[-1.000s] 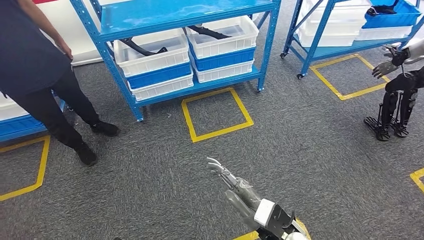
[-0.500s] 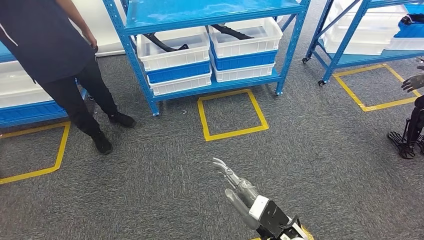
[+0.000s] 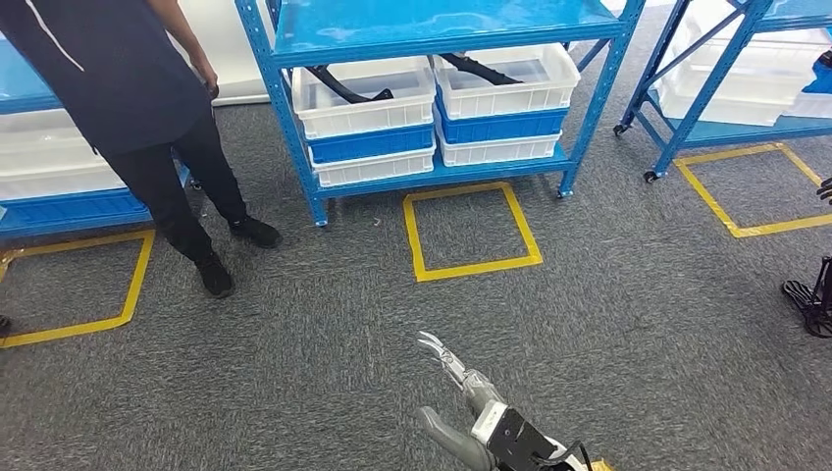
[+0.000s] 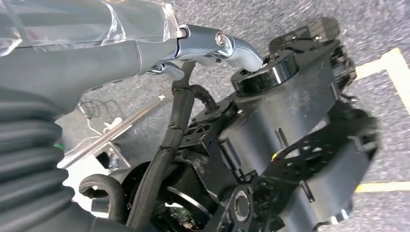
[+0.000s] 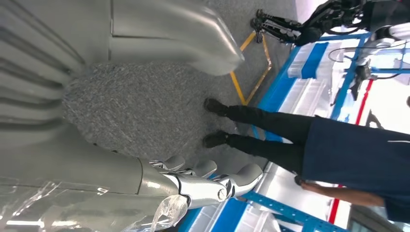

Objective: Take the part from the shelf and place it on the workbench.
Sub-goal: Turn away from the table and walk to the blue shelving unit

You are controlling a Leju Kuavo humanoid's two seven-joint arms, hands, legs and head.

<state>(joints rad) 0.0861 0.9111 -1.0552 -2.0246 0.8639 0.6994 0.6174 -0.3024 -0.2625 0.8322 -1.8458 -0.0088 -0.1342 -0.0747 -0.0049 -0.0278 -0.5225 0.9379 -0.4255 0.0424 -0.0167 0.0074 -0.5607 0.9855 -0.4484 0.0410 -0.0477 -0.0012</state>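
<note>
Part: a dark curved part point(image 3: 345, 86) lies in the left white bin point(image 3: 365, 95) on the blue shelf point(image 3: 432, 25)'s lower level; a second dark part point(image 3: 478, 69) lies in the neighbouring white bin point(image 3: 505, 80).
Long axis: both run slantwise across their bins.
Right hand point(image 3: 453, 374): empty, fingers apart and stretched forward over the grey carpet point(image 3: 608, 324), well short of the shelf.
Left hand point(image 4: 212, 43): seen close at the wrist; whether it is open or closed I cannot tell.
Key relation: the parts lie ahead of the right hand, beyond the yellow floor square point(image 3: 471, 230); the right hand looks the nearer one.
Person point(image 3: 128, 98): stands just left of the shelf.
Judgement: the approach comes first; no reach yet possible.
</note>
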